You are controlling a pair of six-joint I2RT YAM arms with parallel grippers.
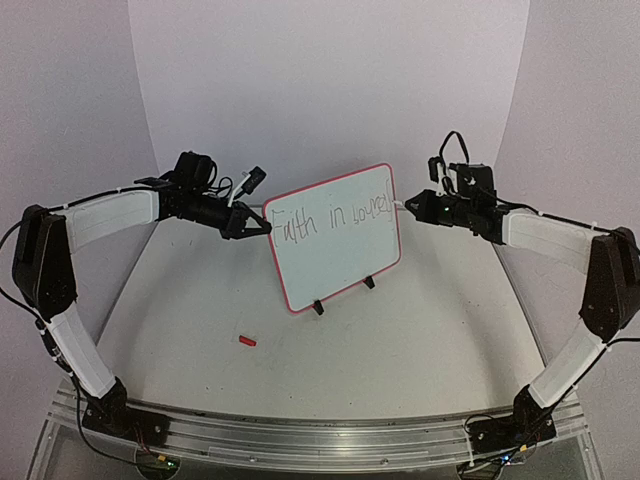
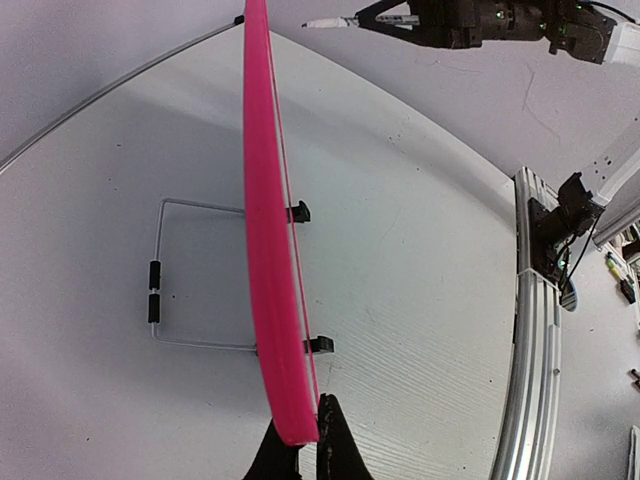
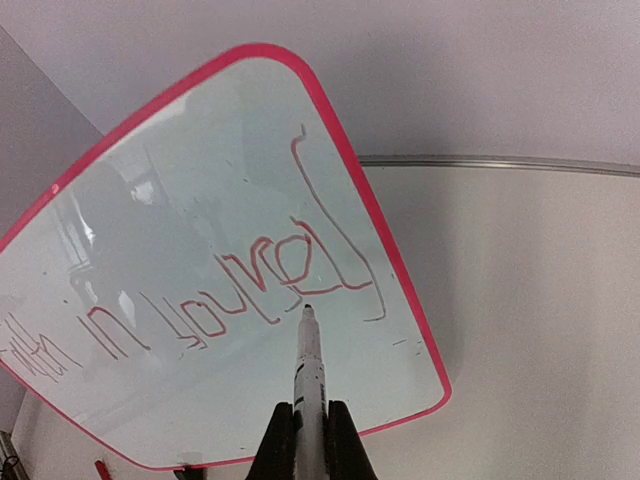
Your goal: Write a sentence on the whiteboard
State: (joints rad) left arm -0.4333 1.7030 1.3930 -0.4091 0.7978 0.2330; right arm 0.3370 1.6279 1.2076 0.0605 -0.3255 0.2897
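The whiteboard [image 1: 330, 262], white with a red-pink rim, stands tilted on two black clip feet [image 1: 318, 308] at mid-table. The sentence [image 1: 335, 218] runs in one line across its upper part, reading roughly "Faith in yoursel". My left gripper [image 1: 266, 226] is shut on the board's left rim; in the left wrist view the rim [image 2: 268, 250] is edge-on, pinched between the fingertips [image 2: 338, 440]. My right gripper [image 1: 410, 206] is shut on a white marker [image 3: 310, 370]. Its dark tip sits at the board [image 3: 200, 200], just under the last letters [image 3: 300, 265].
A small red marker cap [image 1: 247, 341] lies on the table in front of the board, to the left. A wire stand [image 2: 158, 300] props the board from behind. The metal rail [image 1: 320, 440] with both arm bases runs along the near edge.
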